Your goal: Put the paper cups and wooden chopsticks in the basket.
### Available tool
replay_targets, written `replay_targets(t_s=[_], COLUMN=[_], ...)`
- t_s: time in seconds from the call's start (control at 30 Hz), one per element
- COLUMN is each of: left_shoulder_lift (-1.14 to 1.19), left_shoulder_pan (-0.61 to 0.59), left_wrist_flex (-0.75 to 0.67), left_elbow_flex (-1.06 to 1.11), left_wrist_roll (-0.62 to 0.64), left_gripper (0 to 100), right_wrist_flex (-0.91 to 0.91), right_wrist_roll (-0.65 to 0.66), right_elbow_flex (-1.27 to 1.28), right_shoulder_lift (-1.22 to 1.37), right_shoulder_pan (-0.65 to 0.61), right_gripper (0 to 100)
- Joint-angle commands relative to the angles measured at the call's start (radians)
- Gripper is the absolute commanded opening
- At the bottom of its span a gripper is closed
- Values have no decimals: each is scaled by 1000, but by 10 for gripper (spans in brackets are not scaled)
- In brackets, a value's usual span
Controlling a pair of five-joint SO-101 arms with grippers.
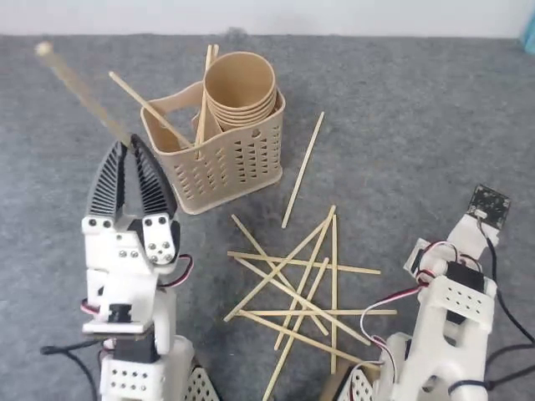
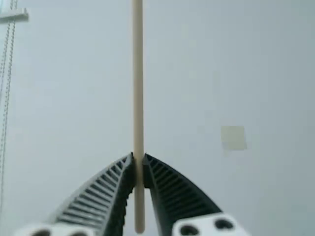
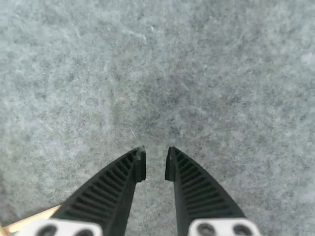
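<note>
- One pale wooden chopstick (image 2: 137, 73) sits pinched in the left gripper (image 1: 131, 144).
- I'd tip it downward over the beige slotted plastic basket (image 1: 226, 167) before releasing.
- The right gripper (image 3: 155, 152) is slightly parted and empty.

Grey felt-like cover over the desk (image 1: 418, 109). Plain pale wall (image 1: 334, 17) behind it. Small square patch (image 2: 233, 137) on the wall. Even, soft light.
</note>
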Motion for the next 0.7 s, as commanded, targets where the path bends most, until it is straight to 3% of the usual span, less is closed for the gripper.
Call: replay_targets(t_s=[0.0, 0.37, 0.67], left_shoulder_lift=[20, 577, 796], left_shoulder_pan=[-2, -48, -20], left_wrist_flex=[-26, -26, -34], left_elbow_flex=[-128, -572, -450], left_wrist_roll=[15, 15, 61], left_gripper=[13, 13, 13], right_wrist_flex=[-18, -16, -22], right_wrist_roll=[-11, -11, -8], right_elbow_flex=[3, 5, 5], right_shoulder_lift=[-18, -18, -16], right_shoulder_pan=[-8, -8, -7], right_gripper=[76, 76, 76])
